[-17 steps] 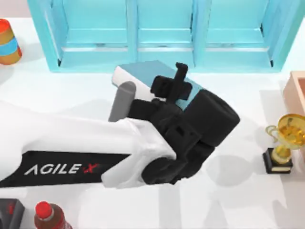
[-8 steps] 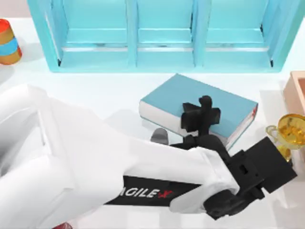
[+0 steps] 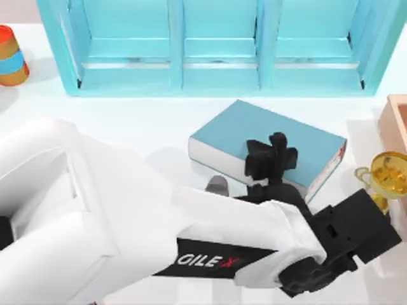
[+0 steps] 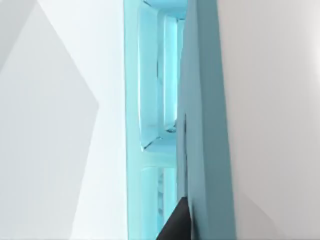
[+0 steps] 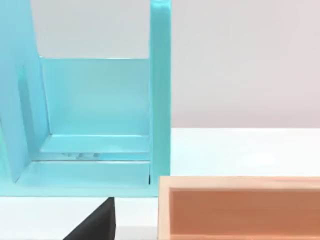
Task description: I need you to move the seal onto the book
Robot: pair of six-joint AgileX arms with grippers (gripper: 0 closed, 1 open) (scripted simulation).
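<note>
Left tool [image 3: 275, 159] is gripping the book [image 3: 267, 143] by its near edge at bench centre; cannot tell whether the seal is underneath. Advice: lower gently, releasing the book onto the bench.

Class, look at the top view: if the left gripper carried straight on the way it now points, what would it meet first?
The left gripper holds the book, pointing down and toward the shelf unit. It would probably meet the shelf unit first, carrying the book along, though its height above the bench is unclear.
</note>
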